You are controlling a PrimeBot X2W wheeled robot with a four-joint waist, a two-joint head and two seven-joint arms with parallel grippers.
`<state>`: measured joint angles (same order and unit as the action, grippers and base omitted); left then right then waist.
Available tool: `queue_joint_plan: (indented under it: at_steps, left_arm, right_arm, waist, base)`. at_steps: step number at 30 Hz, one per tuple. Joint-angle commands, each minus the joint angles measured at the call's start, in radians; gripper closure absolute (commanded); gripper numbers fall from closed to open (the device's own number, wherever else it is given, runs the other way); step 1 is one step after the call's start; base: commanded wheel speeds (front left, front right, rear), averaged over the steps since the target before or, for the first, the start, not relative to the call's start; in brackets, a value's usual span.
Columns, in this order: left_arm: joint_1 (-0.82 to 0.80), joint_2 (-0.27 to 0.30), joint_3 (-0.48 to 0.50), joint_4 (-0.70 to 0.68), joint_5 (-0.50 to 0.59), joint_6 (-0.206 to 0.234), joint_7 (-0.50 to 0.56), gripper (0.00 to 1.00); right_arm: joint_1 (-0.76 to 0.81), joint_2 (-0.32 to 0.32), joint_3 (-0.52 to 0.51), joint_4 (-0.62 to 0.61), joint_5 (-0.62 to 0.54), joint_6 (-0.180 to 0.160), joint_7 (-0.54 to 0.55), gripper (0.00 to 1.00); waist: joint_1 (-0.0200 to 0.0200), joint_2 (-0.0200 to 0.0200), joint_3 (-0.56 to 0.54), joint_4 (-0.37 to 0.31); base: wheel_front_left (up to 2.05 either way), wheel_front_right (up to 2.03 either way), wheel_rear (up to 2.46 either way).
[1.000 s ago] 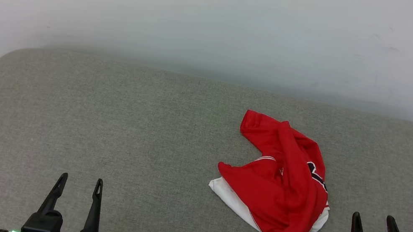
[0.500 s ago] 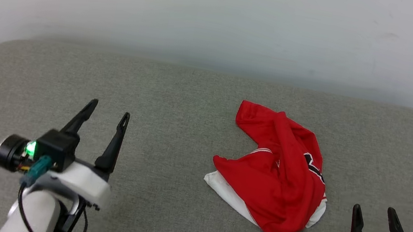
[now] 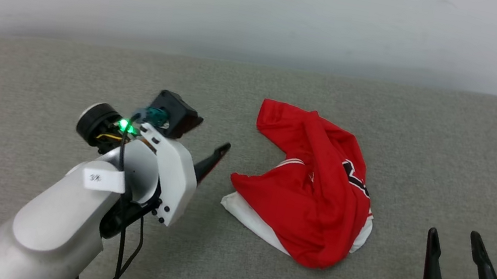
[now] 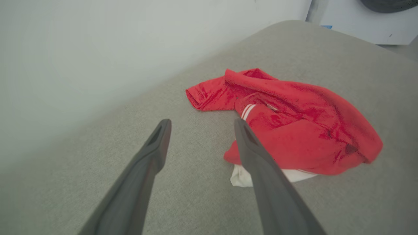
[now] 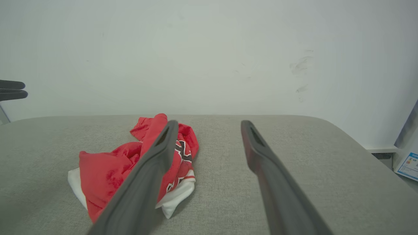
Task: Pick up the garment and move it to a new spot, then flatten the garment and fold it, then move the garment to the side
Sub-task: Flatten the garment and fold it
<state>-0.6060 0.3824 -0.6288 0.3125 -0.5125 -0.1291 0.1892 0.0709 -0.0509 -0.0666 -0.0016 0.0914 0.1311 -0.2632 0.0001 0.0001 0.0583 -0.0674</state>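
Left hand advanced from near left toward garment; fingers parted, holding nothing, tips just beside its left edge. Garment crumpled right of centre on grey counter; long axis far-to-near, white sleeve at near end, black numerals on right flank. Right hand near right, fingers parted, empty.

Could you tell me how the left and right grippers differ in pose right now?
The left gripper is stretched out over the grey surface, fingers aimed at the garment; the right gripper sits low at the head view's lower right, fingers pointing up that view. The left gripper is close to the garment, the right gripper farther off. Both are open and hold nothing.
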Motion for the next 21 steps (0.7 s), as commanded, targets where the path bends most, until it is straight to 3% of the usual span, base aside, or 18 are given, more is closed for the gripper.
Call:
queue_joint_plan:
  at_steps: [1,11,21]
  left_arm:
    - [-0.028,0.016,-0.039,0.005,-0.029,0.0,0.04,0.0]
    - [-0.222,0.075,-0.377,0.044,-0.229,0.0,0.31,0.0]
    - [-0.365,0.085,-0.6,0.141,-0.314,0.0,0.396,0.0]
  right_arm:
    - [-0.018,0.001,0.001,-0.004,0.001,-0.001,-0.002,0.0]
    - [-0.067,0.002,0.004,-0.01,0.006,-0.001,-0.002,0.0]
    - [-0.125,0.002,0.011,-0.018,0.024,-0.001,-0.002,0.0]
  waist:
    - [-0.0001,-0.0001,0.016,-0.017]
    - [-0.0001,-0.0001,0.093,-0.082]
    - [-0.0001,-0.0001,0.198,-0.139]
  base:
    - [0.0,0.0,0.0]
    - [0.0,0.0,0.0]
    - [0.0,0.0,0.0]
